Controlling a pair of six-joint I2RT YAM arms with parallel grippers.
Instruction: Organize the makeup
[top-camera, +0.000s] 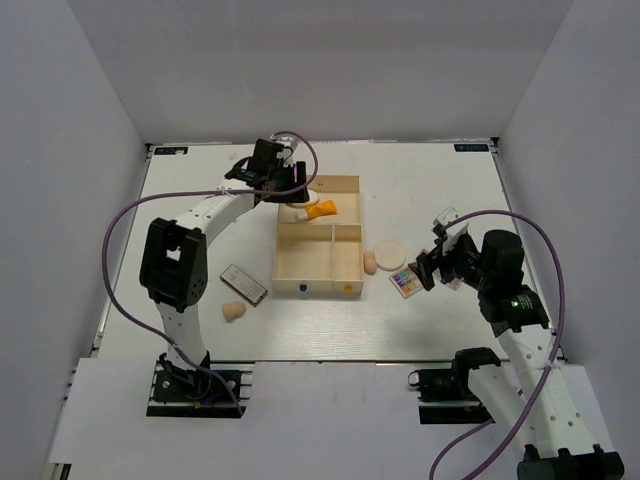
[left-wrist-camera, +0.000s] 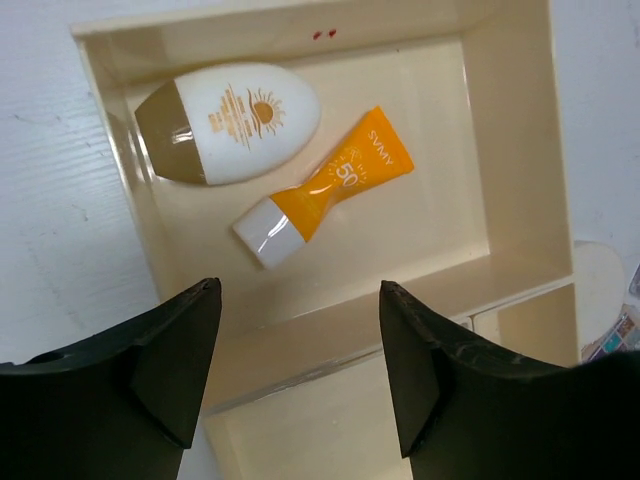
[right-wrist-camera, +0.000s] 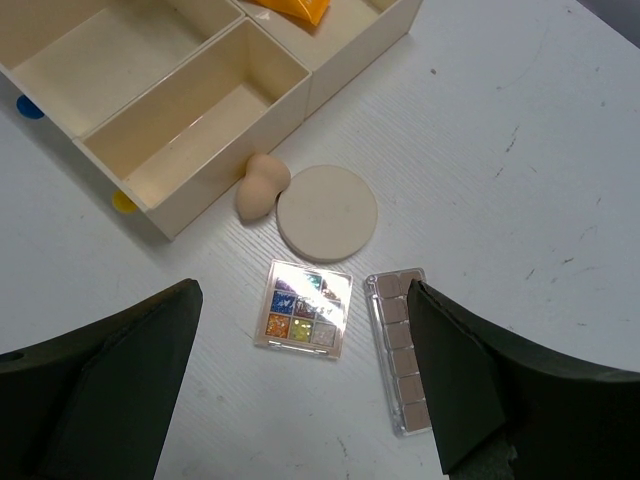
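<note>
The orange tube (left-wrist-camera: 325, 185) and the white teardrop piece (left-wrist-camera: 230, 122) lie in the far compartment of the wooden box (top-camera: 345, 183). My left gripper (left-wrist-camera: 300, 300) hovers above that compartment, open and empty; in the top view the left gripper (top-camera: 290, 192) is over the box's far left corner. My right gripper (right-wrist-camera: 302, 290) is open and empty above the multicoloured palette (right-wrist-camera: 304, 309), with a brown strip palette (right-wrist-camera: 400, 350) beside it. The round cream puff (right-wrist-camera: 327, 212) and a beige sponge (right-wrist-camera: 262, 185) lie against the box's right side.
A second beige sponge (top-camera: 233, 311) and a flat pale palette (top-camera: 243, 283) lie on the table left of the box. The two near compartments (right-wrist-camera: 190, 120) of the box hold nothing. White walls enclose the table.
</note>
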